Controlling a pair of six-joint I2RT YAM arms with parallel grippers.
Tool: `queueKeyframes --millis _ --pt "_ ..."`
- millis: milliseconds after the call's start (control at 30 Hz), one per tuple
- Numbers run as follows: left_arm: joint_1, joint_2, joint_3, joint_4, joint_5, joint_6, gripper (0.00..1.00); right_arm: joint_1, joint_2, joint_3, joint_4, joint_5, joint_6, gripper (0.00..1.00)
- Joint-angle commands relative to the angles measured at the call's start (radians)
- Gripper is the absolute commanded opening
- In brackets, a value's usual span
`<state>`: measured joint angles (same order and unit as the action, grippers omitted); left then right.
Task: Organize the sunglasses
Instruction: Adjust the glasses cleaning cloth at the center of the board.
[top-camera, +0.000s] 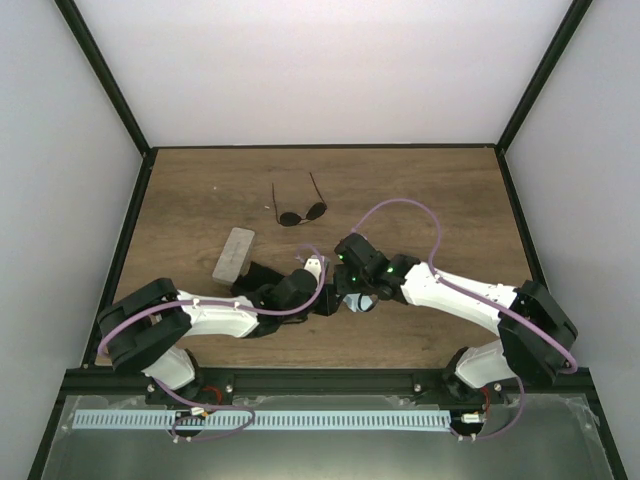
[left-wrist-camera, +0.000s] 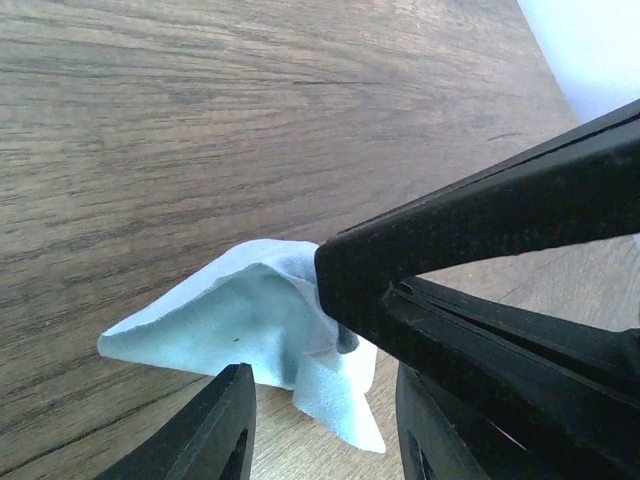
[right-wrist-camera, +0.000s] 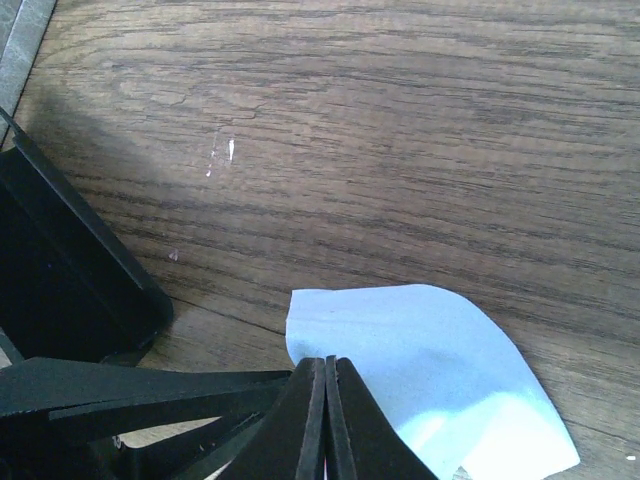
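One pair of sunglasses (top-camera: 300, 206) with round dark lenses lies on the table toward the back, arms unfolded, apart from both grippers. A second pair is not in view. My right gripper (right-wrist-camera: 325, 395) is shut on a light blue cloth (right-wrist-camera: 440, 360) and holds it just above the wood. In the left wrist view the cloth (left-wrist-camera: 230, 320) hangs crumpled from the right gripper's black fingers (left-wrist-camera: 420, 270). My left gripper (left-wrist-camera: 325, 440) is open, its jaws on either side of the cloth's lower corner, not touching it. Both grippers meet at the table's middle front (top-camera: 340, 290).
A grey oblong case (top-camera: 234, 254) lies left of centre. A black case (top-camera: 262, 282) sits beside the left arm and also shows in the right wrist view (right-wrist-camera: 60, 270). Black frame rails border the table on the left, right and back.
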<state>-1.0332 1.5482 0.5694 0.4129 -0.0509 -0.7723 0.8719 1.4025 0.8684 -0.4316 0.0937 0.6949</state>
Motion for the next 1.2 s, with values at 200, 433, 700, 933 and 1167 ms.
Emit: queueKeyframes --millis 200,433,700,933,1167 --pt "-0.007 0.020 0.058 -0.029 -0.029 0.034 0.40 -0.005 -0.006 0.028 0.026 -0.025 -0.006 0.01" --pt "-0.008 0.041 0.072 -0.030 -0.030 0.038 0.34 -0.005 -0.007 0.026 0.028 -0.034 -0.006 0.01" --pt "-0.008 0.026 0.070 -0.036 -0.048 0.043 0.10 -0.005 0.001 0.024 0.038 -0.049 -0.006 0.01" --pt "-0.008 0.039 0.066 -0.011 -0.032 0.051 0.04 -0.004 -0.002 0.001 0.055 -0.055 0.006 0.01" --pt "-0.008 0.004 0.039 0.003 -0.071 0.046 0.04 -0.005 -0.095 0.006 0.032 0.062 0.036 0.23"
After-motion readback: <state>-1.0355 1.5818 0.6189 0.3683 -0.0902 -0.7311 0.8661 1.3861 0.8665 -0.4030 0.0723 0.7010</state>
